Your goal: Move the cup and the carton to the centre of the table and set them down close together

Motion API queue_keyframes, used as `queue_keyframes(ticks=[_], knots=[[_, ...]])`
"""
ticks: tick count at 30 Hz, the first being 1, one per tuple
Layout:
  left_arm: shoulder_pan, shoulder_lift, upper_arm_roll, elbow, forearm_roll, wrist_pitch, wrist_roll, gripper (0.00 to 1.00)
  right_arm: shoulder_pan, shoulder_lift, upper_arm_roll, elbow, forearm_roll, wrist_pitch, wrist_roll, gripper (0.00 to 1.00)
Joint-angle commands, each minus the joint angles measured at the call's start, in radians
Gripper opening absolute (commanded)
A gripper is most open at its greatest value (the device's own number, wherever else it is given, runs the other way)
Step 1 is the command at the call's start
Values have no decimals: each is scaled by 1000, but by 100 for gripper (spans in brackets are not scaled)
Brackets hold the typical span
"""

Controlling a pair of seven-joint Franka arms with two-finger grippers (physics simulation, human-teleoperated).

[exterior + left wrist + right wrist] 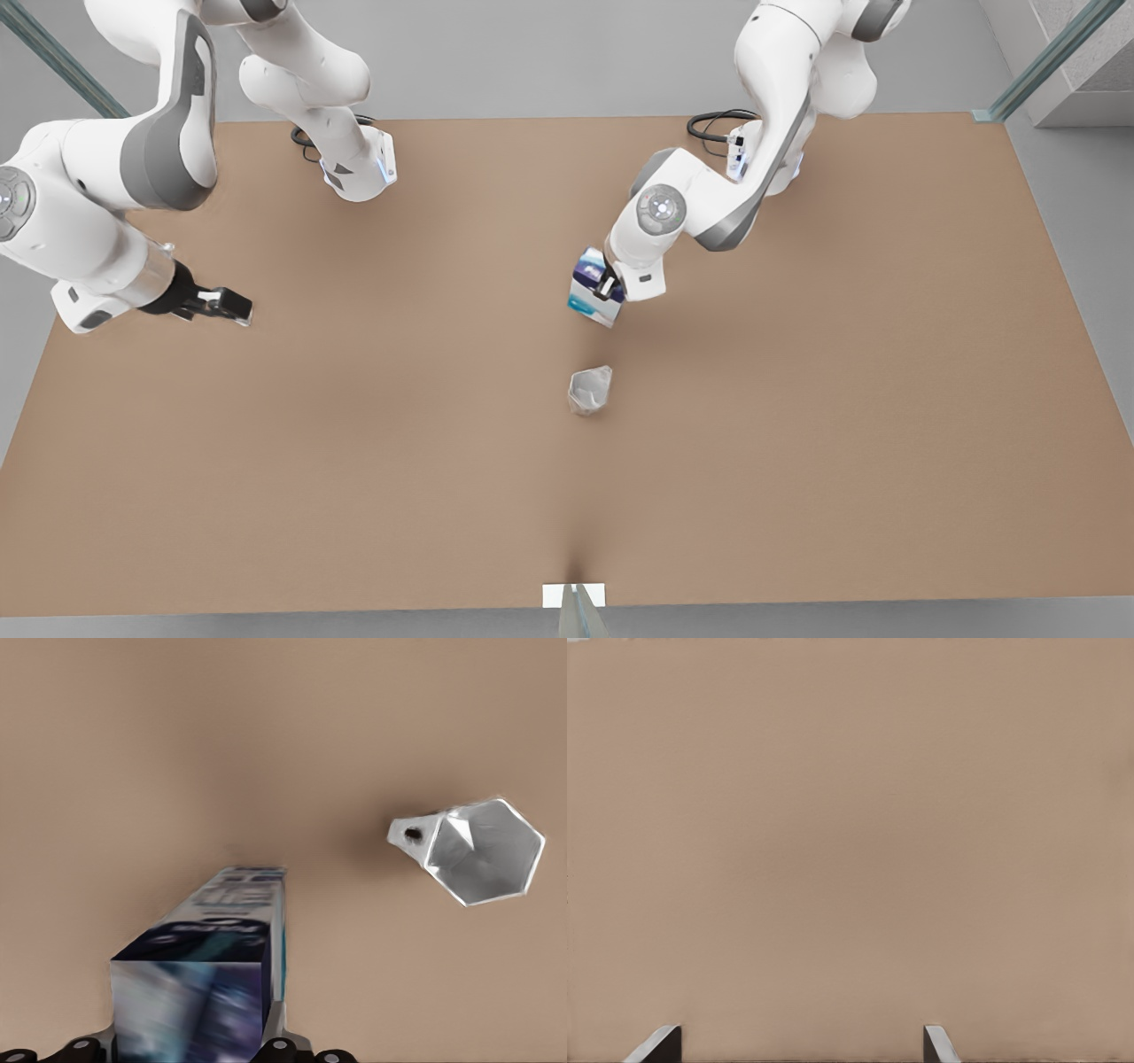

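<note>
One cup [590, 390]: grey, faceted, standing alone on the table [354, 461] near its centre, mouth open toward the left wrist camera; its base is hidden in that view.

One carton [595, 298]: white with blue and teal print, tilted, just beyond the cup and apart from it. The print is smeared and unreadable in the left wrist view; whether its lower edge touches the table cannot be told.

Two grippers. Left gripper [608, 285]: clamped on the carton's upper end, fingers mostly cut off in the left wrist view. Right gripper [232, 307]: at the front view's left, over bare table, fingers [658, 1045] spread wide, holding nothing.
</note>
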State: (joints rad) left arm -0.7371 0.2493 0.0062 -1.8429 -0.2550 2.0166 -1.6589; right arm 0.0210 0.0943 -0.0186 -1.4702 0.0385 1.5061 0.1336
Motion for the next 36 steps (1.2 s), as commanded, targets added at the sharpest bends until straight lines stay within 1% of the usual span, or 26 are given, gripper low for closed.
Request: queue_keyframes(ticks=[1, 2, 7, 8, 9, 10, 11, 16, 21, 22, 24, 25, 26, 27, 28, 29, 30, 31, 33, 36], knots=[[-2, 7, 1, -3, -6, 1, 1, 60, 14, -31, 5, -33, 0, 5, 3, 100], [-2, 21, 1, -4, -6, 2, 4, 60, 13, -76, 8, -104, -3, 48, 3, 100], [-21, 44, 1, -45, -4, 102, 7, 60, 14, -38, -3, -102, -6, 134, 15, 100], [-21, 44, 1, -47, -4, 108, 7, 63, 16, -34, -3, -105, -6, 149, 47, 100], [-21, 48, 1, -49, -4, 111, 8, 77, 16, -33, -1, -105, -6, 157, 47, 100], [-21, 48, 1, -47, -4, 111, 8, 94, 17, -31, -1, -108, -6, 166, 49, 100], [-21, 48, 1, -49, -4, 111, 10, 99, 17, -24, -1, -107, -8, 174, 49, 100], [-21, 47, 1, -47, -6, 108, 10, 100, 14, -24, -3, -113, -8, 168, 49, 100], [-2, 39, 27, -41, -3, 103, 76, 100, 13, -19, -3, -113, -8, 172, 49, 100], [36, 34, 32, -27, -3, 103, 120, 100, 13, -19, -3, -113, -6, 174, 49, 100], [130, 31, 32, -21, 89, 103, 247, 100, 13, -14, -3, -108, -6, 178, 49, 100], [172, 22, 34, -19, 92, 105, 336, 100, 14, -11, -3, -104, -6, 181, 49, 100], [231, 1, 64, 16, 114, 76, 470, 100, 14, -11, -3, -105, -6, 189, 49, 100], [284, -21, 78, 39, 114, -40, 744, 100, 13, -13, -3, -107, -6, 184, 49, 100], [377, -27, 78, 137, 125, -252, 1148, 100, 13, -11, -3, -107, -6, 187, 49, 100], [421, -41, 97, 241, 170, -444, 1481, 100, 13, -13, -3, -108, -6, 184, 49, 100], [421, -58, 97, 283, 238, -486, 1484, 100, 13, -14, -3, -108, -6, 178, 49, 100], [421, -58, 142, 290, 208, -489, 1479, 100, 13, -14, -3, -108, -6, 178, 49, 100], [455, -54, 147, 359, 200, -561, 1499, 100, 13, -13, -6, -105, -6, 181, 49, 100], [467, -61, 147, 366, 200, -542, 1506, 100, 13, -11, -6, -105, -3, 184, 49, 100]])
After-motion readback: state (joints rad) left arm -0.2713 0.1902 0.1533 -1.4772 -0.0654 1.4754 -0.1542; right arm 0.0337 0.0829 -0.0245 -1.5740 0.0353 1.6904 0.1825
